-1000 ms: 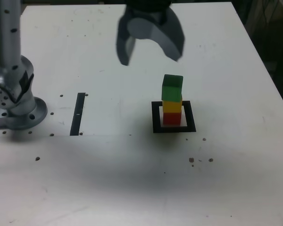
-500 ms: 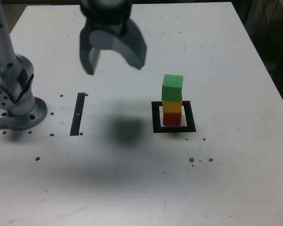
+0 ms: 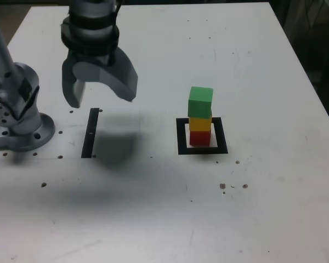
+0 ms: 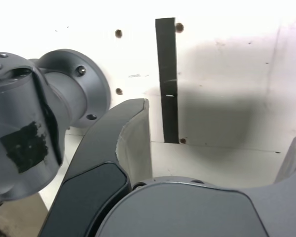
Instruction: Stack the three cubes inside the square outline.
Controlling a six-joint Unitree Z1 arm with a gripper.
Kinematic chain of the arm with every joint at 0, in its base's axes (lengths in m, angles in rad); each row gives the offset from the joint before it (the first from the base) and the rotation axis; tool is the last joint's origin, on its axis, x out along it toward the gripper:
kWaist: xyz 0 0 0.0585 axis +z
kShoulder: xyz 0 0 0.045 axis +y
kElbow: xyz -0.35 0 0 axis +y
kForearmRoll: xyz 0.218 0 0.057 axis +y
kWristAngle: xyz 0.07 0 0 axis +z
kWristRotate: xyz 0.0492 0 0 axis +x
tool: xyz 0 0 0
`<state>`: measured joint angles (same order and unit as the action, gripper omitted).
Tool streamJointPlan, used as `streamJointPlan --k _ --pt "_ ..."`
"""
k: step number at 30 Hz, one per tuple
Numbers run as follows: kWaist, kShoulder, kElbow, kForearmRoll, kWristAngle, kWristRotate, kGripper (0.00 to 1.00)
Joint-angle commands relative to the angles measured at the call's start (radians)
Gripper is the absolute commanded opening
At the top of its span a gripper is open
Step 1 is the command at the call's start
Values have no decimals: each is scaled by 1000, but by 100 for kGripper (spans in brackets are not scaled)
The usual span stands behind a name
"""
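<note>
In the exterior view the three cubes stand as one tower: a red cube (image 3: 200, 137) at the bottom, a yellow cube (image 3: 200, 122) on it, a green cube (image 3: 200, 101) on top, turned slightly. The tower rests inside the square outline (image 3: 181, 137). My gripper (image 3: 101, 99) hangs open and empty well to the exterior view's left of the tower, above the narrow black strip (image 3: 90, 131). The wrist view shows my gripper (image 4: 219, 148) open over that black strip (image 4: 167, 79), with no cube in sight.
The arm's grey base (image 3: 19, 118) stands at the exterior view's left edge; the grey base (image 4: 34, 118) also fills one side of the wrist view. The white table (image 3: 153, 208) has small screw holes and dark specks. Its right edge (image 3: 312, 82) drops to a dark floor.
My open gripper has swung away from above the tower toward the exterior view's left and come lower, now over the black strip. The stacked cubes have not moved.
</note>
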<state>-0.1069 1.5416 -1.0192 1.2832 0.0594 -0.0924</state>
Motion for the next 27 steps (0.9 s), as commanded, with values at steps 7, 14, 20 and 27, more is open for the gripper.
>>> streamJointPlan --k 7,14,20,27 --pt "0 -23 152 -114 -21 -10 99" --pt "0 -29 246 -200 -40 -15 99" --pt "0 -27 285 -245 -50 -15 99" --pt "0 -24 292 -260 -52 -15 99"
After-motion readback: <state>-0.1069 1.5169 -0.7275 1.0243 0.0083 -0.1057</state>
